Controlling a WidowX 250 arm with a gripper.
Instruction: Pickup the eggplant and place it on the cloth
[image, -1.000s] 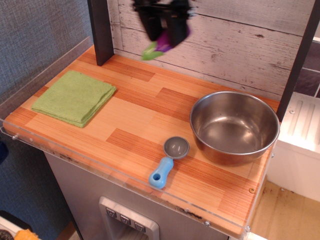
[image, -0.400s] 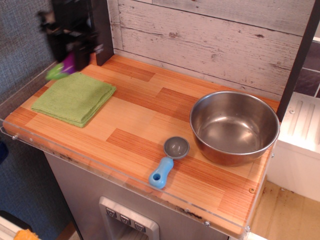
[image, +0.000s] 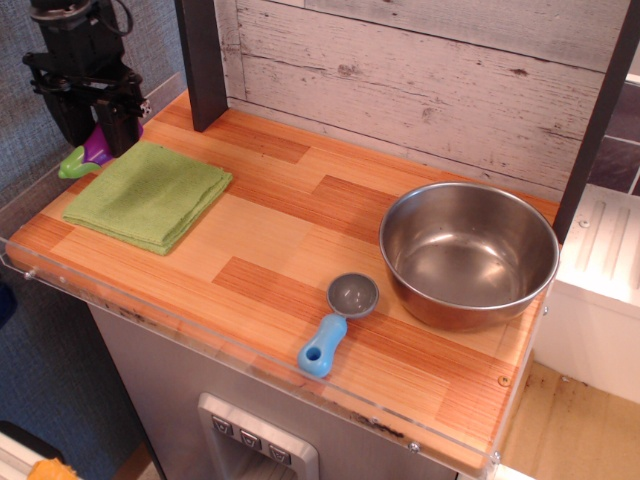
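1. We are looking at a wood-patterned worktop (image: 290, 240) with a clear rim running along its front and left edges, a whitewashed plank wall closing off the back, and a dark post at each back corner.
2. A steel bowl (image: 468, 254) is sitting on the right part, near the front-right edge.
3. The cloth (image: 148, 192), light green, folded and square, is lying flat at the left end, with bare wood all round it and a wide open stretch between it and the bowl.
4. The black gripper (image: 88, 118) is hanging over the back-left corner, just behind the cloth's far edge, its fingers (image: 116, 118) closing round the eggplant.
5. A blue-handled grey scoop (image: 338, 322) is lying near the front edge, just left of the bowl.
6. The eggplant (image: 86, 155), glossy purple with a bright green stem cap pointing left, is sitting in the fingers above the worktop's left rim, not over the cloth's middle.
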